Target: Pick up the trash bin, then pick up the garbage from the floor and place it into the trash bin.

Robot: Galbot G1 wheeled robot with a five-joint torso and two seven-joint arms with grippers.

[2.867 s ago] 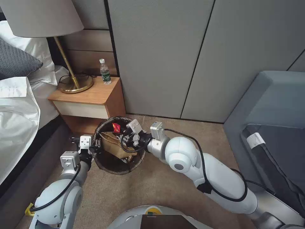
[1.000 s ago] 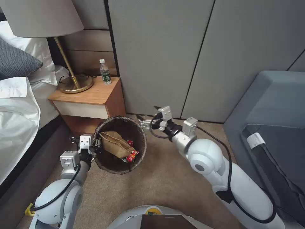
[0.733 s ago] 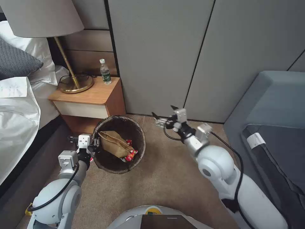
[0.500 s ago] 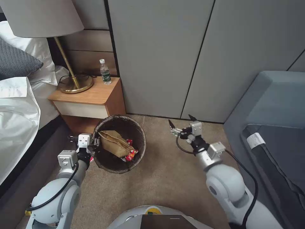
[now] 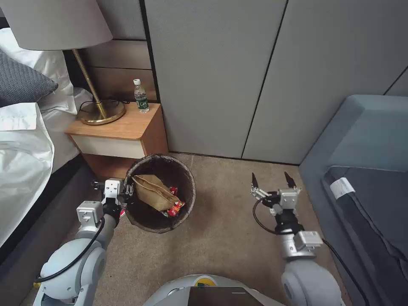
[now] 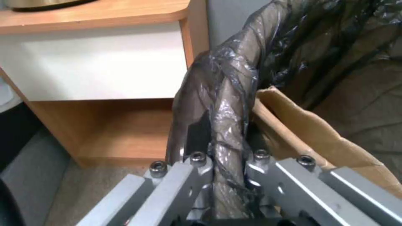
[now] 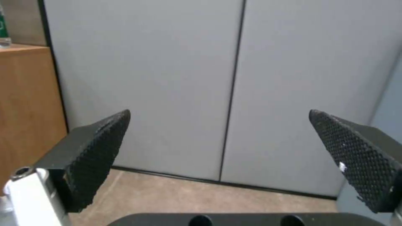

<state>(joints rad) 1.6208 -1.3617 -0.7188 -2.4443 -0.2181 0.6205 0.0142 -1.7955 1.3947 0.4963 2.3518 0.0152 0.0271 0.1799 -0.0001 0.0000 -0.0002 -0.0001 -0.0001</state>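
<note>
bin (image 5: 160, 193): lower left of centre in the head view, in front of the nightstand (image 5: 121, 131), mouth open toward the camera. Dark bag liner (image 6: 234, 81) folded over the rim.
left gripper (image 5: 126, 194): at the bin's left rim. Left wrist view shows the jaws clamped on the lined rim, one finger (image 6: 197, 138) on the outer side, the other on the inner.
garbage in bin: brown paper bag (image 5: 153, 192) lying across the inside, its edge just beside the gripped rim (image 6: 301, 125). Red-and-white packet (image 5: 176, 208) at the bag's lower right. Small red scrap (image 5: 173, 190) just above it.
right gripper (image 5: 272, 183): right of centre in the head view, over bare carpet (image 5: 221, 229), well apart from the bin, pointing at the grey wall panels (image 5: 238, 72). Jaws wide apart, nothing between them. Both black textured pads visible in the right wrist view (image 7: 100, 150).
nightstand top: lamp (image 5: 55, 25) with brass base, water bottle (image 5: 140, 96) standing upright near the back right corner.
upper left of the head view: bed with white sheets (image 5: 21, 148).
right edge of the head view: grey sofa (image 5: 365, 140).
</note>
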